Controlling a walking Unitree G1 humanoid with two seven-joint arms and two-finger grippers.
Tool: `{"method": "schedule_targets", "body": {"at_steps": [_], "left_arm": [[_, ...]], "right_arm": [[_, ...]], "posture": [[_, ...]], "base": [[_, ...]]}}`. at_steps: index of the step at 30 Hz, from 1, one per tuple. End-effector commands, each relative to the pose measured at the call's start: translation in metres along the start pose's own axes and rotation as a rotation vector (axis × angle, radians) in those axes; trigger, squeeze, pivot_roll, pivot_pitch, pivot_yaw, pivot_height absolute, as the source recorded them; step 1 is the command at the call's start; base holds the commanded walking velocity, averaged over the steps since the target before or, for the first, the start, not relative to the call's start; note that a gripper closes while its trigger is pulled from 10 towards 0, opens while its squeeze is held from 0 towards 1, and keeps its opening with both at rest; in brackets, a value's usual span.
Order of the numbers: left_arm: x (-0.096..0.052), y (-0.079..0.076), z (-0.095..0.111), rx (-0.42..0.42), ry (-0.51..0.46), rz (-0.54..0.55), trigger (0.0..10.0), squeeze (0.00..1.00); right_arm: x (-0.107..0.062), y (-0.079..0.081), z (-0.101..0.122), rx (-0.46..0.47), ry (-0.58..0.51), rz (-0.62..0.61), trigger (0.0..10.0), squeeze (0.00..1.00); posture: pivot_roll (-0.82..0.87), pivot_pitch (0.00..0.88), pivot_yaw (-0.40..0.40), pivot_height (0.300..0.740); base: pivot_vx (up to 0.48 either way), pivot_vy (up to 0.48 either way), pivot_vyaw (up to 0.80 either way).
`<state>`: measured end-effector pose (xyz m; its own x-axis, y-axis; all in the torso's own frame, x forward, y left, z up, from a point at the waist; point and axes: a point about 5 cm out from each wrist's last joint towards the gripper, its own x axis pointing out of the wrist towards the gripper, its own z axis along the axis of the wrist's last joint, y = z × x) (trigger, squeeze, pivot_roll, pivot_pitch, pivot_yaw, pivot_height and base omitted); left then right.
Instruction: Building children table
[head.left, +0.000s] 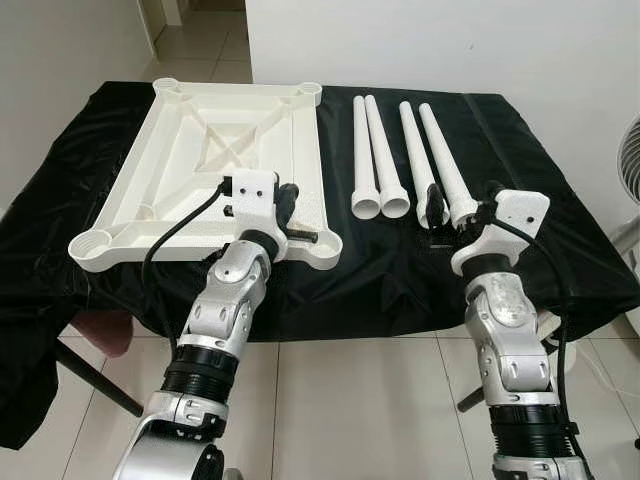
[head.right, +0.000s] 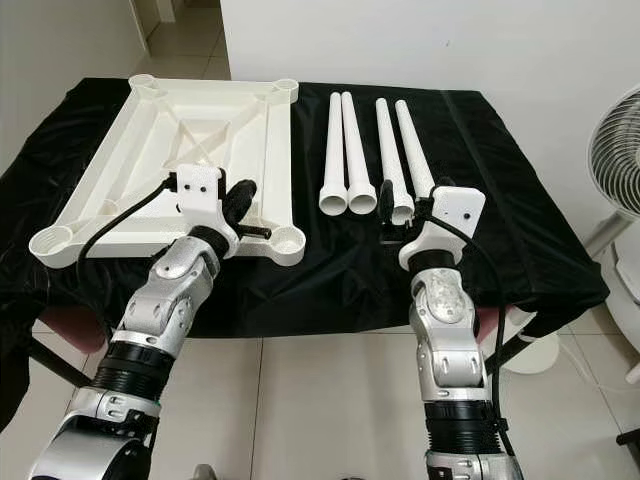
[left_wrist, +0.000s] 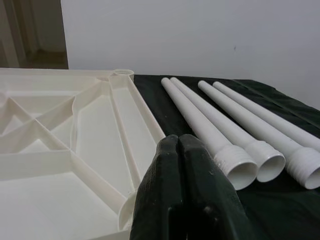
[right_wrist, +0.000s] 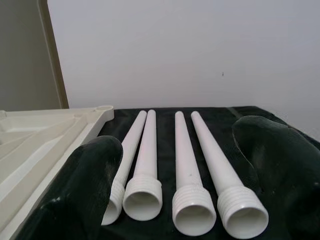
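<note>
A white table top (head.left: 130, 170) lies upside down on the black cloth, with a round leg socket (head.left: 322, 251) at each corner. To its right lie several white legs (head.left: 385, 150), side by side, threaded ends (right_wrist: 142, 197) toward me. My left gripper (head.left: 288, 205) is shut with nothing in it and hovers over the top's near right part, close to that socket. In the left wrist view its fingers (left_wrist: 170, 165) press together. My right gripper (head.left: 462, 205) stands open at the threaded ends of the two right-hand legs (right_wrist: 210, 160), its fingers (right_wrist: 95, 165) on either side.
The black cloth (head.left: 540, 180) covers a table standing against a white wall. A white fan (head.right: 615, 150) stands at the right, and something pink (head.left: 100, 330) sits under the table's left side. Tiled floor lies below me, and a doorway opens at the far left.
</note>
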<state>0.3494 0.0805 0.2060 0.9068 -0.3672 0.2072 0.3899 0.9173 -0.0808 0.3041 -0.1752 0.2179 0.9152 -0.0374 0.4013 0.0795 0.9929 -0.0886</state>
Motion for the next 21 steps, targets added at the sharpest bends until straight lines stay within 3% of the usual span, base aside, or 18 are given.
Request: {"method": "schedule_targets", "body": {"at_steps": [1,9,21], "left_arm": [[0.0,0.0,0.006,0.031,-0.03,0.004,10.0,0.0],[-0.015,0.007,-0.003,0.038,-0.017,0.005,10.0,0.0],[-0.01,0.014,0.012,0.037,-0.068,0.022,10.0,0.0]], "right_arm": [[0.001,-0.005,0.004,-0.013,-0.014,-0.026,10.0,0.0],[-0.004,-0.007,-0.002,-0.027,-0.001,-0.031,10.0,0.0],[-0.001,-0.011,0.002,-0.038,-0.013,-0.031,10.0,0.0]], "posture": [[-0.03,0.061,0.017,0.74],[0.0,0.049,0.011,0.74],[0.0,0.054,0.003,0.74]], "base": [[0.0,0.0,0.0],[0.0,0.0,0.0],[0.0,0.0,0.0]]}}
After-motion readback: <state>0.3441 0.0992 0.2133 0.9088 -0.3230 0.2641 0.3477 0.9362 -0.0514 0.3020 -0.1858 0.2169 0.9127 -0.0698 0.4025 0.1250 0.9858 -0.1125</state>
